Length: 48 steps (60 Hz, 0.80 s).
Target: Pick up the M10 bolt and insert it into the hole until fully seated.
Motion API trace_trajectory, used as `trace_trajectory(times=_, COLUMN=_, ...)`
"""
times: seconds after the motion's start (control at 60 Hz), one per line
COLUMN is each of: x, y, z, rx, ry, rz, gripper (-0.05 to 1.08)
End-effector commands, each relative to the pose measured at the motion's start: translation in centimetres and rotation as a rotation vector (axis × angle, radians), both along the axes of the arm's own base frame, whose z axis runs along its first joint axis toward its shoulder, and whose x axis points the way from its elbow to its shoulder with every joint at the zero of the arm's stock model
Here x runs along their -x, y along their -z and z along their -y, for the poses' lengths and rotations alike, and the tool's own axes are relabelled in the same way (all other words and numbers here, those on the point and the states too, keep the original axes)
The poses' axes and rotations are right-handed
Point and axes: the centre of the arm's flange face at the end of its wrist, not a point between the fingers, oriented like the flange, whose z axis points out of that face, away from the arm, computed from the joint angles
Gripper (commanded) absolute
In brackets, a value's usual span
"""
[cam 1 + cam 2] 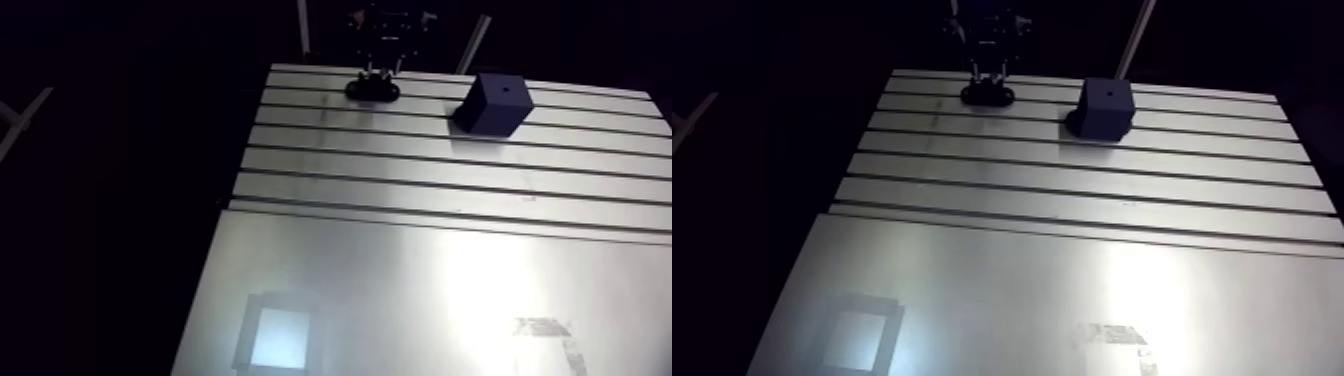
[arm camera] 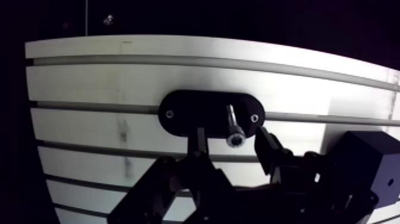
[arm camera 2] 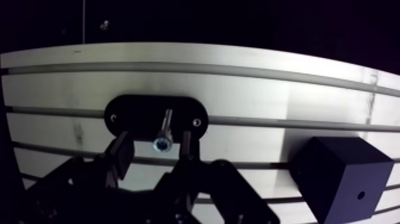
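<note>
I see the M10 bolt (image 2: 231,121) upright in the oval holder (image 2: 184,114), head-up between my gripper's (image 2: 232,142) parted fingers, neither touching it.

Dark surroundings, glaring table (image 1: 420,270), seemingly soft focus

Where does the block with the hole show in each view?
Arm view: block at the far end of the table, beside the gripper.
Wrist view: block beside the gripper, apart from the holder.
Shared landmark: the black oval holder under the gripper, with the bolt upright in it.
</note>
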Motion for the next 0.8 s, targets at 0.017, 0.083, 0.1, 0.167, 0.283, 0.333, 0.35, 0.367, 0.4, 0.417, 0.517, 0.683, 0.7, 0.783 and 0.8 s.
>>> trace_trajectory(times=0.017, x=-0.02, y=0.14, z=-0.04, rx=-0.001, ry=0.001, rz=0.002, gripper=0.47)
trace_trajectory(times=0.083, x=-0.02, y=0.14, z=-0.06, rx=-0.001, ry=0.001, rz=0.002, gripper=0.49)
trace_trajectory(times=0.1, x=0.0, y=0.14, z=-0.14, rx=-0.002, ry=0.002, rz=0.002, gripper=0.49)
trace_trajectory(times=0.167, x=0.05, y=0.07, z=-0.14, rx=-0.001, ry=0.002, rz=0.001, gripper=0.49)
trace_trajectory(times=0.283, x=0.05, y=0.07, z=-0.16, rx=-0.002, ry=0.002, rz=0.0, gripper=0.5)
trace_trajectory(times=0.333, x=0.01, y=0.13, z=-0.16, rx=-0.002, ry=0.002, rz=0.002, gripper=0.51)
trace_trajectory(times=0.35, x=0.0, y=0.14, z=-0.16, rx=-0.002, ry=0.002, rz=0.002, gripper=0.52)
trace_trajectory(times=0.367, x=0.0, y=0.14, z=-0.16, rx=-0.002, ry=0.002, rz=0.002, gripper=0.52)
trace_trajectory(times=0.4, x=0.0, y=0.14, z=-0.16, rx=-0.002, ry=0.002, rz=0.002, gripper=0.53)
trace_trajectory(times=0.417, x=0.04, y=0.08, z=-0.16, rx=-0.002, ry=0.002, rz=0.001, gripper=0.53)
trace_trajectory(times=0.517, x=0.09, y=0.02, z=-0.14, rx=-0.001, ry=0.002, rz=-0.001, gripper=0.55)
trace_trajectory(times=0.683, x=0.05, y=0.07, z=-0.14, rx=-0.001, ry=0.002, rz=0.001, gripper=0.57)
trace_trajectory(times=0.7, x=0.01, y=0.13, z=-0.14, rx=-0.001, ry=0.002, rz=0.002, gripper=0.57)
trace_trajectory(times=0.783, x=-0.04, y=0.2, z=-0.15, rx=-0.001, ry=0.002, rz=0.004, gripper=0.58)
trace_trajectory(times=0.8, x=-0.04, y=0.2, z=-0.15, rx=-0.001, ry=0.002, rz=0.004, gripper=0.58)
